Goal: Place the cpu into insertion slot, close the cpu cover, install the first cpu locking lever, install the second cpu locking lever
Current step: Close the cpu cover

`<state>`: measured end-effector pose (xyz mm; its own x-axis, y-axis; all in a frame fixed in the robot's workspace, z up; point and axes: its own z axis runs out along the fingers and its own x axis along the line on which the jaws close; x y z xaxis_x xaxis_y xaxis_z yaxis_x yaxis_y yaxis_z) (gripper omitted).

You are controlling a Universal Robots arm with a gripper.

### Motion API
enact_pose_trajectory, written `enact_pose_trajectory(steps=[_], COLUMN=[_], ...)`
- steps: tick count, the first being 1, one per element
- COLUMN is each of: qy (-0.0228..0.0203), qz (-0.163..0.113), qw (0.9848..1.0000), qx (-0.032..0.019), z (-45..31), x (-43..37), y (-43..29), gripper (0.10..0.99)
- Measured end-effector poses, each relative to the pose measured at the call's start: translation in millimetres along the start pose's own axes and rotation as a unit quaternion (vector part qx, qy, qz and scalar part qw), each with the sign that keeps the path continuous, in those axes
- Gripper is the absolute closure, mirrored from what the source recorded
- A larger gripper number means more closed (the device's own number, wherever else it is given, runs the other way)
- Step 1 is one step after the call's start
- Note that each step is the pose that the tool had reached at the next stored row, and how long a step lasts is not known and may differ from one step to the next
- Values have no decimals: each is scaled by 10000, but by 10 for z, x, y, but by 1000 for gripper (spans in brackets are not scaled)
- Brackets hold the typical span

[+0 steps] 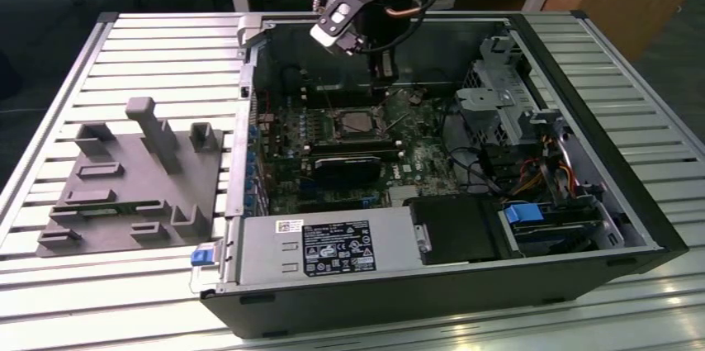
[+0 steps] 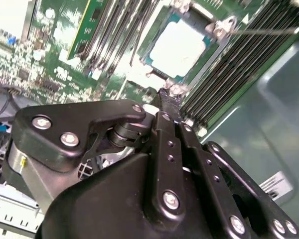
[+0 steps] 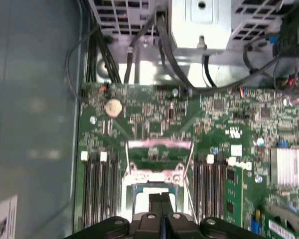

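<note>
Closed and empty, the pincer [image 2: 168, 95] hangs at the edge of the cpu [image 2: 182, 47], which sits in the insertion slot [image 1: 335, 125] between memory slots [image 3: 97, 189].

Slatted table [image 1: 144, 49]: computer case [image 1: 441, 300], grey fixture [image 1: 115, 194]

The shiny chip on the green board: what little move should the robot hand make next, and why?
Probably ease down toward the cpu cover to tip it shut. The cpu already lies in the insertion slot, the cover looks folded back beyond it, not over the chip, and the shut gripper hangs just above the socket holding nothing.
</note>
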<state>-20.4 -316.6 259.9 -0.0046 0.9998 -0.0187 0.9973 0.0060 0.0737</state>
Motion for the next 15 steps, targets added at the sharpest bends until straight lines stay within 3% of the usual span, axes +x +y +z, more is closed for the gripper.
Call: enact_pose_trajectory(steps=[1, 15], qy=[1, 1], qz=[0, -1], qw=[10000, 10000], qx=[2, 16], z=[5, 35], x=[0, -2], y=[61, 465], gripper=[984, 984])
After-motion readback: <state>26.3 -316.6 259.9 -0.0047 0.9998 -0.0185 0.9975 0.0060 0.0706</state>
